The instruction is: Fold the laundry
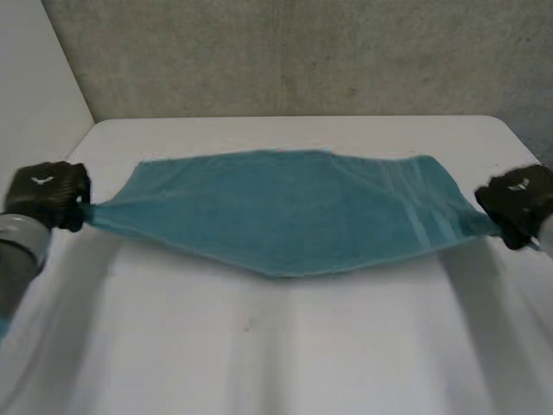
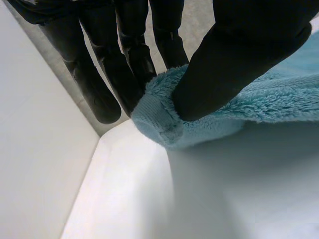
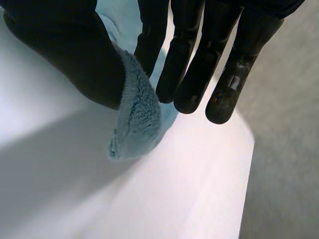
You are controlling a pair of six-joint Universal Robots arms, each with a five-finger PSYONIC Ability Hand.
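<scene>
1. Teal fluffy terry towel (image 1: 285,212): stretched wide across far half of white table (image 1: 276,346), drawn to a point at each end.
2. L hand (image 1: 52,194): at table's left edge. Thumb pinches towel's end corner vs the fingers (image 2: 99,84), which stay near straight.
3. R hand (image 1: 518,201): at right edge, same pinch on opposite end corner, remaining fingers extended.
4. Hands well apart, roughly level w/ each other.

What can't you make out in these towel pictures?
- Head view: backs of the left hand and right hand hide their grips on the towel.
- Wrist views: the edge cuts off most of the towel.
- Head view: whether its middle touches the table.
</scene>
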